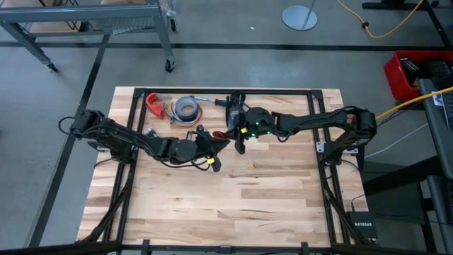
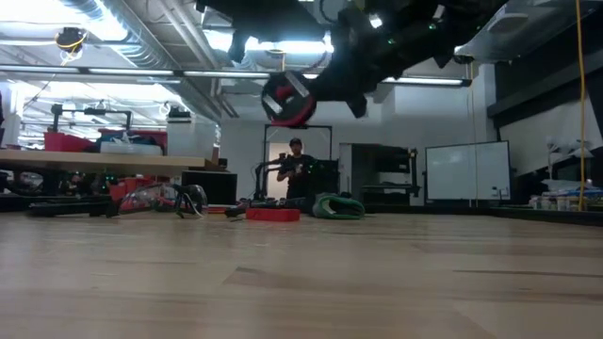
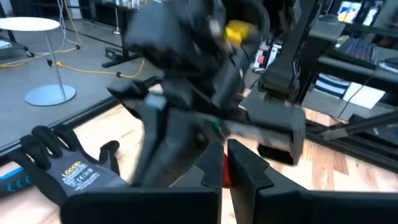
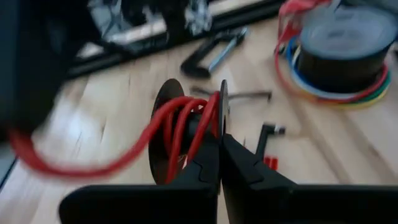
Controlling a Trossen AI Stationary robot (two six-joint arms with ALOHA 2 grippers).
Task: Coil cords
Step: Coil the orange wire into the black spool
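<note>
A small black spool (image 4: pixel 163 134) wound with red cord (image 4: pixel 180 124) hangs high above the table's middle; the low view shows the spool (image 2: pixel 287 99) well clear of the wood. My right gripper (image 4: pixel 221 163) is shut on the spool. My left gripper (image 3: pixel 225 180) meets it from the table's left and is shut on something red, which looks like the cord. In the high view my left gripper (image 1: pixel 221 142) and my right gripper (image 1: pixel 238 136) stand tip to tip. A loop of the cord (image 4: pixel 68 167) swings out from the spool toward my left arm. My left gripper has a strip of red (image 3: pixel 224 169) pinched between its two shut fingers, coming nearly level from the table's left. Which stretch of the cord this is, I cannot tell. My right arm fills the view beyond. My right gripper pinches the rim of one spool flange (image 4: pixel 222 118) between its two fingers, slanting down from the table's right. The spool is lifted clear of the table with its axle roughly level, and the red cord sags slack from it.
At the table's far side lie a grey tape roll (image 1: pixel 187 108) ringed with coloured wires, a red clamp (image 1: pixel 154 105), a grey-and-black glove (image 3: pixel 62 171) and a hand tool (image 4: pixel 214 57). A small red-and-black piece (image 4: pixel 269 160) lies under the spool. The table's near half is bare wood (image 1: pixel 226 205).
</note>
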